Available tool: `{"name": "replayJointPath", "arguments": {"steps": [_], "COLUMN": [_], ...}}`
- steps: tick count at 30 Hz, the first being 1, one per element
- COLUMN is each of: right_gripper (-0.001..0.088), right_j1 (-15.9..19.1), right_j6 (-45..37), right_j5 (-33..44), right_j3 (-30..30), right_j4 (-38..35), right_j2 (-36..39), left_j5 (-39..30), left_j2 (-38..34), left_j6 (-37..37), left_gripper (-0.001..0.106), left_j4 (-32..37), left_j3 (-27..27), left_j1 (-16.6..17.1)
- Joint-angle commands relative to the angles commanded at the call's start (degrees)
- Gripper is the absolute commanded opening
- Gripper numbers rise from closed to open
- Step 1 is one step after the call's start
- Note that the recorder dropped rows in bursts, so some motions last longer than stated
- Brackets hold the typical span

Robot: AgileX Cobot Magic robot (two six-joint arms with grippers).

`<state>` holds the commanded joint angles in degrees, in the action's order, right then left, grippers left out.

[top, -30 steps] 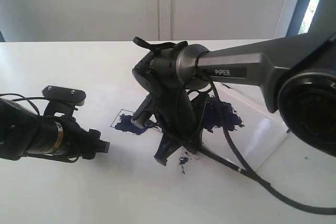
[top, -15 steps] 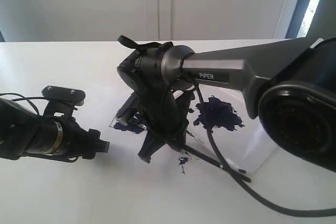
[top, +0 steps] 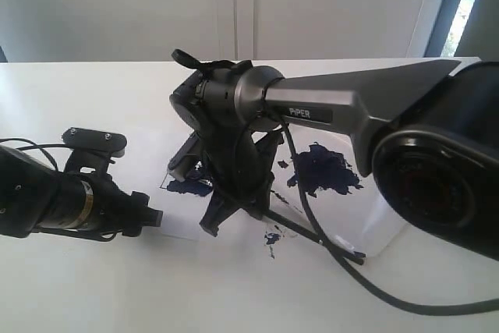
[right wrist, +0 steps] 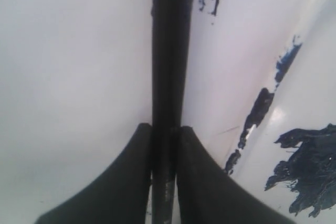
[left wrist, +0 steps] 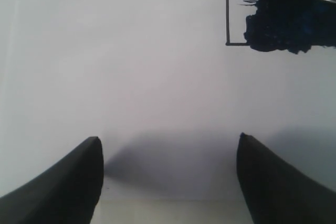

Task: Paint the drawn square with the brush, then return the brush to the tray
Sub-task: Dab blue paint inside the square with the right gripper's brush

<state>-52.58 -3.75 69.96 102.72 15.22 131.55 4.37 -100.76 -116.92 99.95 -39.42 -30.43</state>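
My right gripper [top: 217, 214] reaches across to the left and is shut on the brush [top: 343, 246], a long thin black stick. Its handle end trails out to the right, while the tip is hidden under the gripper. In the right wrist view the brush [right wrist: 169, 51] runs straight out from between the closed fingers of the gripper [right wrist: 165, 127]. The gripper hangs over the drawn square [top: 187, 186], which holds dark blue paint. The square's outlined corner and paint [left wrist: 283, 19] show in the left wrist view. The tray [top: 378, 216] lies to the right with a paint blot. My left gripper [left wrist: 168, 137] is open and empty.
A small stray paint splatter [top: 271, 237] lies on the white table between the square and the tray. The tray rim [right wrist: 294, 72] is smudged with paint. A black cable [top: 405, 302] loops from the right arm across the table front. The left arm [top: 47, 200] rests at far left.
The right gripper has carried the brush leftward, from near the tray's edge to over the square. The handle end swung with it. The left arm has not moved.
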Motion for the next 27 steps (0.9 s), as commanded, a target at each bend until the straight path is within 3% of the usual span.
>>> {"name": "replayJointPath", "arguments": {"steps": [5, 14, 19, 27], "right_gripper": [0.0000, 0.0000, 0.0000, 0.0000], "right_j1": [0.11, 0.11, 1.84, 1.92], "right_j6": [1.10, 2.41, 2.91, 2.45], "right_j5": [0.00, 0.00, 0.00, 0.00], "right_j3": [-1.09, -10.49, -15.15, -15.64], "right_j4": [0.25, 2.88, 2.88, 3.01], "right_j2": [-0.27, -7.05, -8.87, -10.02], "left_j5": [0.00, 0.12, 0.23, 0.56], "left_j2": [0.00, 0.00, 0.00, 0.00], "left_j6": [0.00, -0.24, -0.23, -0.27], "left_gripper": [0.074, 0.074, 0.074, 0.074], "left_j4": [0.00, 0.00, 0.00, 0.00], "left_j3": [0.00, 0.00, 0.00, 0.00], "left_j1": [0.00, 0.00, 0.00, 0.00]}}
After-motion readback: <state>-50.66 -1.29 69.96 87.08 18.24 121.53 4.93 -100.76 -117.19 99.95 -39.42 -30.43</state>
